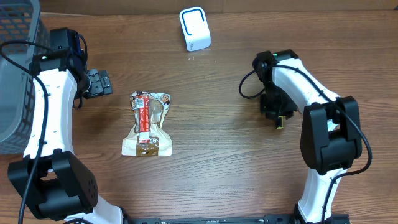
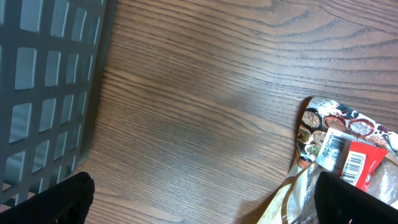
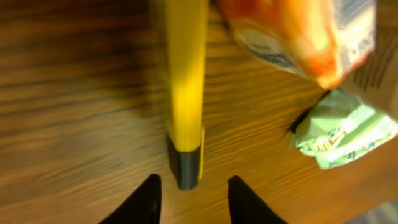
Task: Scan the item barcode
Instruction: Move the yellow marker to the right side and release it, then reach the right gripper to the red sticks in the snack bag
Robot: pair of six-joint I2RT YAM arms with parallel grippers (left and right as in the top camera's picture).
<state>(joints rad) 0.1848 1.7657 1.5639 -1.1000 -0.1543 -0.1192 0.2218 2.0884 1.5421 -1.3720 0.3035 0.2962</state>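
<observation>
Grey basket [image 1: 15, 74] far left, and beside it the left gripper [image 1: 104, 83] has its jaws spread wide with nothing in them. The snack packet [image 1: 148, 124] lies flat on the table [image 1: 217, 155] just right of that gripper, barcode labels [image 2: 333, 146] facing up, well apart from the white scanner [image 1: 194, 28] at the far edge. Over on the right, the right gripper [image 3: 193, 196] is partway open, gripping nothing, with a dark-tipped yellow stick [image 3: 185, 74] lying just ahead of its fingertips.
</observation>
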